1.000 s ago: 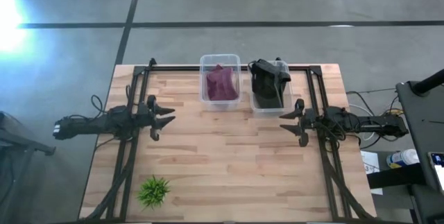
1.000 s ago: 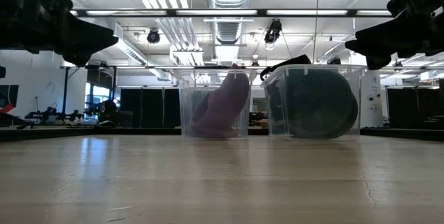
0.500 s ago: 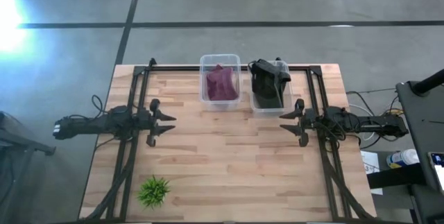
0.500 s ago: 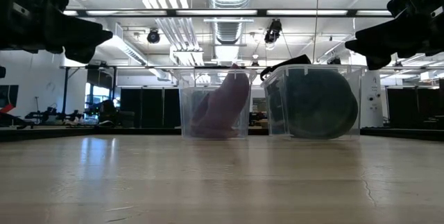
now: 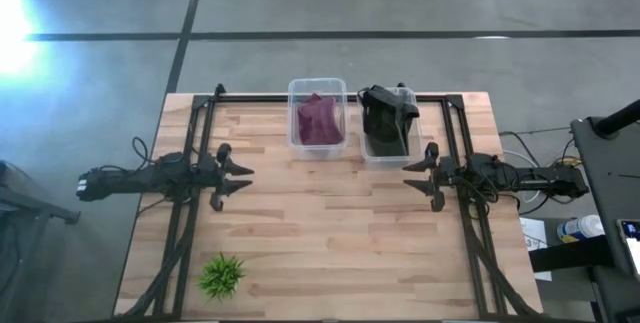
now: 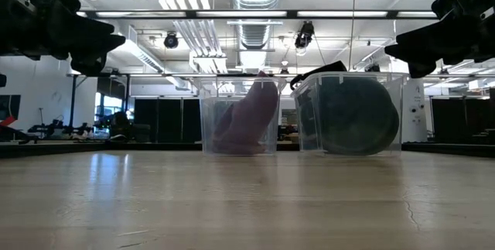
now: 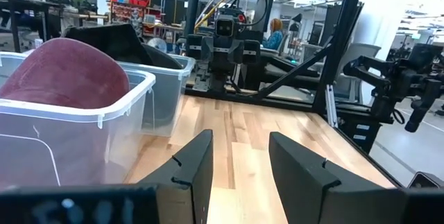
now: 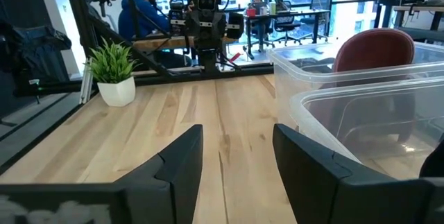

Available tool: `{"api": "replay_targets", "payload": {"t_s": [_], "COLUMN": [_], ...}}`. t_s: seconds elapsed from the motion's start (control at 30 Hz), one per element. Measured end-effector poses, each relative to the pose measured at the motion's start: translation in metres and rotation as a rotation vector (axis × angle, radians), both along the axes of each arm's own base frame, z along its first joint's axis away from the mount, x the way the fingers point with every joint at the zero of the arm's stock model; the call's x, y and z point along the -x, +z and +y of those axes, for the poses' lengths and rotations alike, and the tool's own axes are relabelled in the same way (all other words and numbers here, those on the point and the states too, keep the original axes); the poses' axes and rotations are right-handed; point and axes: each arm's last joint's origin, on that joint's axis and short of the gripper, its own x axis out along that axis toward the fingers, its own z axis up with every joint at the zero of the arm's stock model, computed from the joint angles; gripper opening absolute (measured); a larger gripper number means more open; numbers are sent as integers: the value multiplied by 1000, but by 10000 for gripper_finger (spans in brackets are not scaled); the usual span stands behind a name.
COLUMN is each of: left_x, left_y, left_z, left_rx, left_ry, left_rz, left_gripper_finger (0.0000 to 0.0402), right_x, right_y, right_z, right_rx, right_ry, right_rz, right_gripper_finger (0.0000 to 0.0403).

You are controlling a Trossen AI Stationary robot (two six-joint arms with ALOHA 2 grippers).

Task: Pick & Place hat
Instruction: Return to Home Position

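A maroon hat (image 5: 318, 120) sits in a clear plastic bin (image 5: 317, 144) at the table's far middle; it also shows in the left wrist view (image 7: 66, 75) and the right wrist view (image 8: 374, 49). A black hat (image 5: 388, 118) sits in a second clear bin (image 5: 390, 155) just right of it, part of it over the far rim. My left gripper (image 5: 243, 173) is open and empty above the table's left side. My right gripper (image 5: 412, 181) is open and empty above the right side.
A small green plant (image 5: 221, 275) in a white pot stands near the table's front left corner. Black frame rails (image 5: 190, 143) run along both sides of the table. Bare wood (image 5: 330, 223) lies between the two grippers. People sit in the room beyond.
My left gripper has moved a little toward the table's front edge. Nothing else has moved.
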Motion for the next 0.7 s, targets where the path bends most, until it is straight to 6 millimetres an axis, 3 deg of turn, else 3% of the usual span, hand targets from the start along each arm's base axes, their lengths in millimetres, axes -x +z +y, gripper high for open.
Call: {"api": "replay_targets", "payload": {"t_s": [0.7], "left_x": [0], "left_y": [0], "left_z": [0], "left_rx": [0], "left_ry": [-1], "left_rz": [-2], "left_gripper_finger": [135], "right_x": [0], "right_y": [0], "right_z": [0], "right_rx": [0], "right_ry": [1], "right_rz": [0], "right_gripper_finger": [176]}}
